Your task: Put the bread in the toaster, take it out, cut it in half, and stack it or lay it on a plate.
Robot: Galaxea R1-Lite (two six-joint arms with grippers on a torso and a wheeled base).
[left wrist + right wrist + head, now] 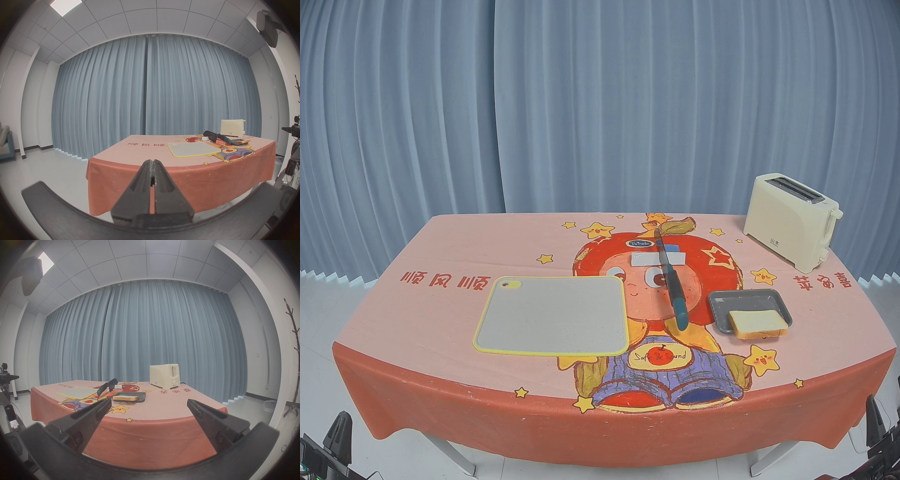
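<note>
Head view: the surface (444, 250) wears a salmon cloth printed with a cartoon figure and stars. A square slice of bread (758, 324), pale with a tan crust, lies flat in a shallow dark-grey rectangular tray (737, 299), at the tray's near edge and overhanging it. A boxy cream toaster (792, 220) stands at the far right corner, slots up. A knife (673, 287) with a teal handle lies between the tray and a flat grey cutting board (550, 315) rimmed in yellow.

Left wrist view: the left hand (152, 164) sits off the surface's near left corner, its dark fingers pressed together on nothing. The bread is well apart from it, across the surface.

Right wrist view: the right hand (148, 404) is spread wide and empty, short of the cloth's hanging edge. The bread in its tray lies well ahead, with the toaster behind.
</note>
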